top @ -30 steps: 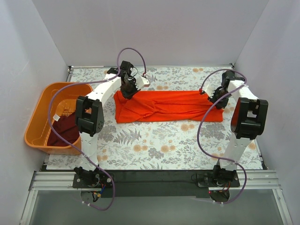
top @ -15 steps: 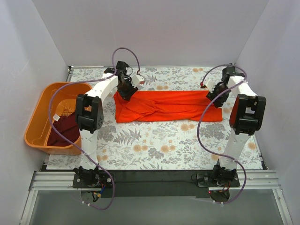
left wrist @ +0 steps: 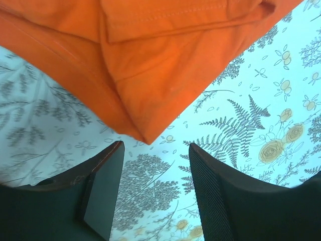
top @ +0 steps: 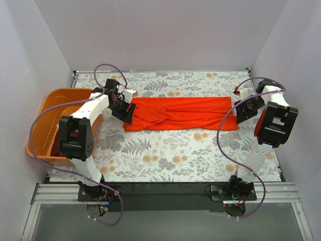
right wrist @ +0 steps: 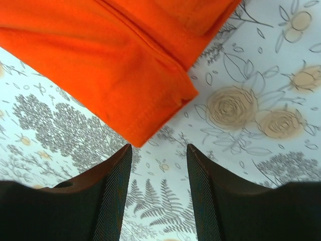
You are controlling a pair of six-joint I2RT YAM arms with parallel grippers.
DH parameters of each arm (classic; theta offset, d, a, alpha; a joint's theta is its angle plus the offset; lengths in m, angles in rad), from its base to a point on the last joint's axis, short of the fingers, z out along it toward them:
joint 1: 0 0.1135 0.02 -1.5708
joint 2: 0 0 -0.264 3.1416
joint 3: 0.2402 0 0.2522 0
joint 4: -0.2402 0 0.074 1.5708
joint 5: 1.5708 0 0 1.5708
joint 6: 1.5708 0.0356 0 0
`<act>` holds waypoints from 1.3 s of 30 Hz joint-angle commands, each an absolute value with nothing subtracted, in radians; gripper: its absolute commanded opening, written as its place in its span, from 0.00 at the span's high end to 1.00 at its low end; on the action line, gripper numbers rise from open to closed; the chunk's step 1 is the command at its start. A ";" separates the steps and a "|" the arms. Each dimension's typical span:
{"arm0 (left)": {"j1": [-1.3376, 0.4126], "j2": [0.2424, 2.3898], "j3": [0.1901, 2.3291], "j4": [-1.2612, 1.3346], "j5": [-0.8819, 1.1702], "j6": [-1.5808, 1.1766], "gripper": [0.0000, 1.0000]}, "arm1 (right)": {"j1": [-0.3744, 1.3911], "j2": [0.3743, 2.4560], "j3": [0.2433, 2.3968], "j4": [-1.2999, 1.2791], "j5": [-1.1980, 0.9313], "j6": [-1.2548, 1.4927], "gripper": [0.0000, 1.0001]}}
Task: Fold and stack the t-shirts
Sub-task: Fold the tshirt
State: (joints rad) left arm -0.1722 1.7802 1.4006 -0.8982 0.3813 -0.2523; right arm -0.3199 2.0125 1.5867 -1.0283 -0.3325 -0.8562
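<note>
Left end effector [left wrist: 155, 147], right end effector [right wrist: 158, 148] released t-shirt [top: 178, 113]; basket [top: 38, 125] overhead only.

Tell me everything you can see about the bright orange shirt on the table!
The orange-red t-shirt is soft plain cloth with stitched hems, folded into a long, wrinkly band. It lies flat across the far half of the flowery table, and only the table touches it. The left gripper and right gripper sit open just off its two end corners, not holding it.
</note>
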 commanded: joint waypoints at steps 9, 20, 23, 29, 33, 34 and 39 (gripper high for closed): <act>-0.173 1.776 1.278 -0.781 0.384 -0.318 0.45 | -0.318 2.092 1.540 -1.016 -0.383 -0.781 0.43; -0.173 1.833 1.255 -0.747 0.376 -0.314 0.44 | -0.318 2.105 1.520 -0.993 -0.408 -0.775 0.62; -0.173 1.847 1.261 -0.752 0.393 -0.318 0.49 | -0.318 2.108 1.525 -0.994 -0.405 -0.776 0.74; -0.172 1.833 1.284 -0.773 0.376 -0.319 0.91 | -0.319 2.095 1.531 -0.996 -0.379 -0.784 0.99; -0.157 1.815 1.313 -0.839 0.362 -0.311 1.00 | -0.319 2.065 1.525 -0.999 -0.338 -0.808 0.99; -0.150 1.810 1.318 -0.848 0.359 -0.304 1.00 | -0.321 2.056 1.520 -0.999 -0.309 -0.818 0.99; -0.118 1.776 1.331 -0.945 0.322 -0.269 1.00 | -0.336 1.999 1.509 -1.005 -0.218 -0.887 0.99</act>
State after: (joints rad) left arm -0.1429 1.8515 1.2957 -0.8566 0.3561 -0.3038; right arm -0.3199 2.0697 1.5208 -0.9951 -0.3099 -0.8219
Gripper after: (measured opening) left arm 0.014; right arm 0.022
